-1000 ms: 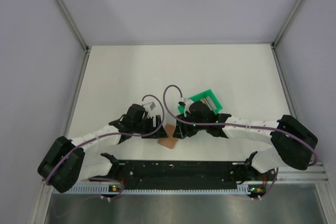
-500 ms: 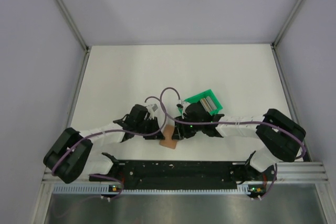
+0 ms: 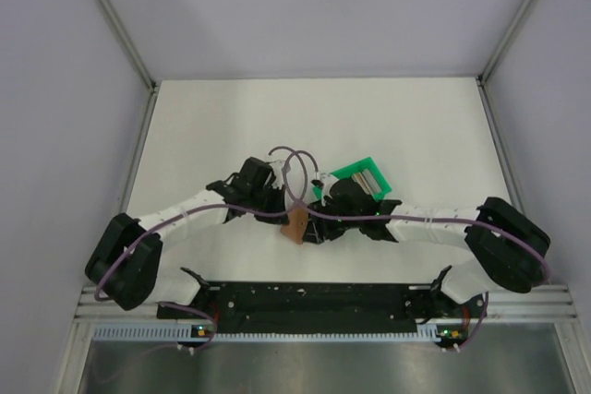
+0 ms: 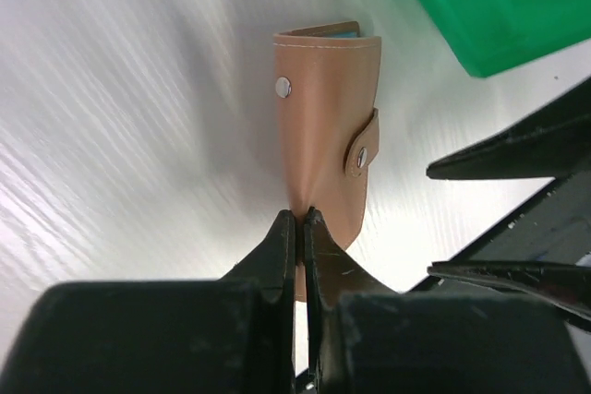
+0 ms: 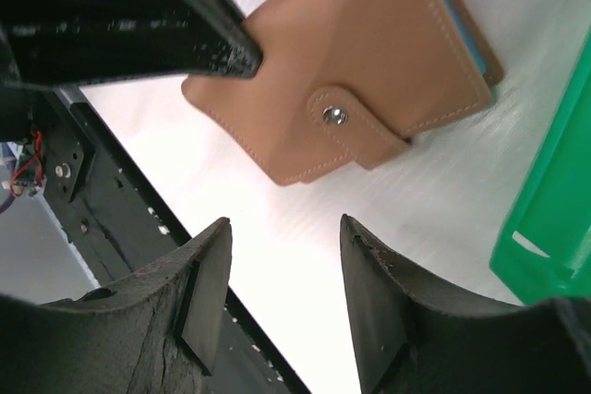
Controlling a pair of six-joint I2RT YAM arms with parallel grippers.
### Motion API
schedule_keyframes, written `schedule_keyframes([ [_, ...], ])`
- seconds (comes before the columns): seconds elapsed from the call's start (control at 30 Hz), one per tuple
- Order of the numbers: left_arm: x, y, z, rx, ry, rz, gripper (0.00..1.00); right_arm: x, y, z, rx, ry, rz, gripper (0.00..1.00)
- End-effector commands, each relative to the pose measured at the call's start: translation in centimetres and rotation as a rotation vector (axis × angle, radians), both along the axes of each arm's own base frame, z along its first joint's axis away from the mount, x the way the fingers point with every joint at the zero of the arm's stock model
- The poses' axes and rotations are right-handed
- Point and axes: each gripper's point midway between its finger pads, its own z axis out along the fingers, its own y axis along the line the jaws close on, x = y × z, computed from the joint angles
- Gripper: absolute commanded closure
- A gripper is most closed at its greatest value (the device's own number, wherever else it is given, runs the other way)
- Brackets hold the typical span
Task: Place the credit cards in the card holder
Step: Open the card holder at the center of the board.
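The tan card holder (image 4: 325, 108) is folded shut with its snap strap fastened, and a blue credit card edge (image 4: 334, 31) peeks out of its far end. My left gripper (image 4: 302, 217) is shut on the holder's near edge. In the top view the card holder (image 3: 296, 225) hangs tilted between the two wrists. My right gripper (image 5: 284, 228) is open just beside the card holder (image 5: 360, 71) and touches nothing. The blue card edge (image 5: 464, 36) also shows there. Grey cards (image 3: 368, 178) lie in the green tray.
The green plastic tray (image 3: 351, 173) stands right behind the right wrist; its wall (image 5: 554, 228) is close to the right fingers. The black base rail (image 3: 314, 297) runs along the table's near edge. White table (image 3: 231, 126) stretches beyond.
My left gripper has gone from open to shut on the card holder's edge. The left arm swung in toward the centre, and the holder rose a little. The right arm barely moved.
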Motion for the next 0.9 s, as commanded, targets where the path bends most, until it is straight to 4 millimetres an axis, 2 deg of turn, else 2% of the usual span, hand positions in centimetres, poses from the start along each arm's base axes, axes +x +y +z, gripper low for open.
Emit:
schedule_keyframes([
  [0.0, 1.6, 1.4, -0.5, 0.164, -0.041, -0.086, 1.0, 1.7, 0.3, 2.0, 0.036, -0.111, 0.06, 0.51],
  [0.1, 1.9, 1.5, -1.6, 0.205, -0.005, -0.104, 1.0, 2.3, 0.5, 2.4, 0.057, -0.145, 0.116, 0.52],
  [0.27, 0.7, 0.6, -2.4, 0.153, 0.039, -0.153, 1.0, 3.6, 0.6, 3.3, 0.108, -0.18, 0.126, 0.52],
  [0.5, -1.8, -0.2, -2.4, 0.043, 0.084, -0.15, 1.0, 3.6, 1.5, 2.2, 0.119, -0.152, 0.181, 0.52],
  [0.73, -2.3, 0.2, -3.3, 0.046, 0.094, -0.117, 1.0, 4.5, 1.4, 1.5, 0.126, -0.154, 0.194, 0.55],
  [0.87, -1.9, 0.2, -3.1, 0.049, 0.073, -0.109, 1.0, 3.7, 1.4, 0.6, 0.138, -0.112, 0.231, 0.55],
])
